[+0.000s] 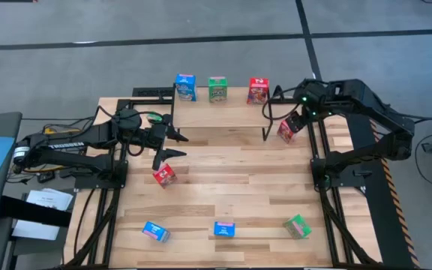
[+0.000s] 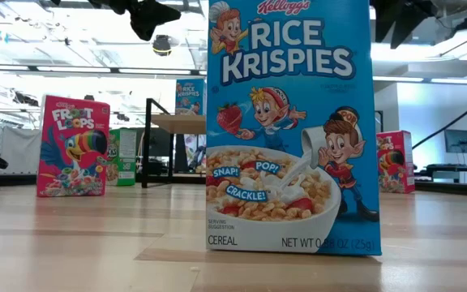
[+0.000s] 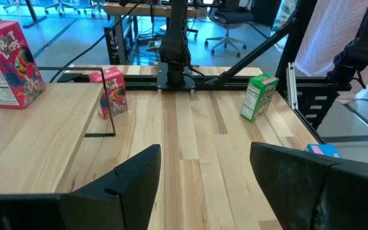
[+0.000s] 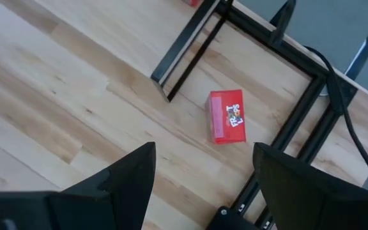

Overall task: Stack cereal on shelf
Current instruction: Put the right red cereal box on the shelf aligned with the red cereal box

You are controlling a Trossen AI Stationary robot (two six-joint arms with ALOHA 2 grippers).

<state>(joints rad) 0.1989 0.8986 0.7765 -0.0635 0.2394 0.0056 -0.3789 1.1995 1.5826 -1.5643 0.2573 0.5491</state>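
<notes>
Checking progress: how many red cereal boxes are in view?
3. One red box stands on the shelf, one lies on the table right of the shelf, one lies near the left tool.

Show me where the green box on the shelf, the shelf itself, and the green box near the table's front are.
Green shelf box (image 1: pixel 217 89), high view, front.
Shelf (image 1: pixel 223 115), high view, bare board.
Front green box (image 1: pixel 297 226), high view, top.

On my overhead feed, the shelf (image 1: pixel 220 112) sits at the far middle of the bench (image 1: pixel 231 195), with three cereal boxes (image 1: pixel 217 89) in a row along its back edge. Another box (image 1: pixel 289 129) lies just right of the shelf, below the right claw (image 1: pixel 300 112). One box (image 1: pixel 164 175) stands left of centre, near the left claw (image 1: pixel 172 145). Three more boxes (image 1: pixel 224 229) line the near edge.
</notes>
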